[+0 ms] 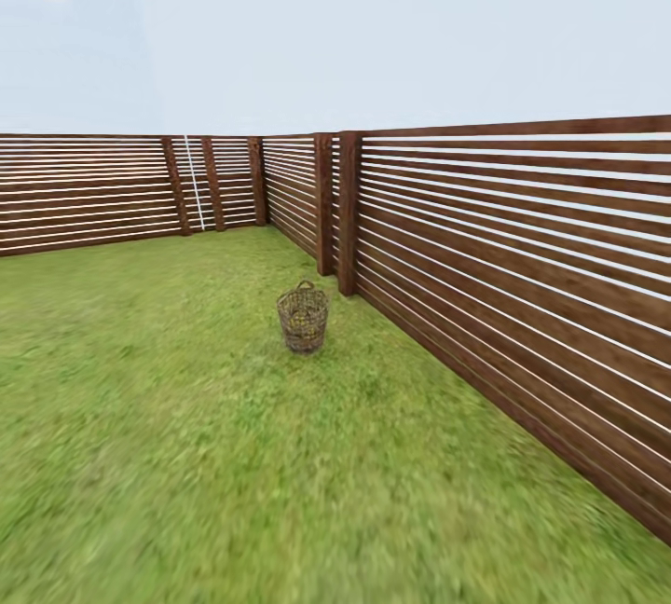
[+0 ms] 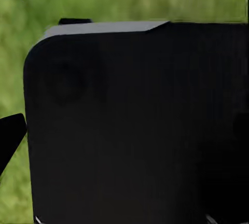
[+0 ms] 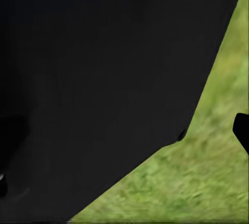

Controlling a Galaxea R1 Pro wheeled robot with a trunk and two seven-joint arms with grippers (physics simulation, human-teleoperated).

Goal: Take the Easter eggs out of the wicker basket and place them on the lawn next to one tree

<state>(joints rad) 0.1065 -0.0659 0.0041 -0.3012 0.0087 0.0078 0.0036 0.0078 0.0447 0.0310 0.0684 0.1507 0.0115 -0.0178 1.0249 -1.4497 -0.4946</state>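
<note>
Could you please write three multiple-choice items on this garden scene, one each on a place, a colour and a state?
1. Where does the wicker basket stand?
A. on the lawn near the fence corner
B. on top of the fence
C. on a paved path

2. What colour is the fence?
A. white
B. brown
C. blue

3. How does the basket stand?
A. tipped on its side
B. upside down
C. upright

Answers: 1 A, grass surrounds it beside the corner posts; 2 B, its slats are brown; 3 C, its open rim faces up.
</note>
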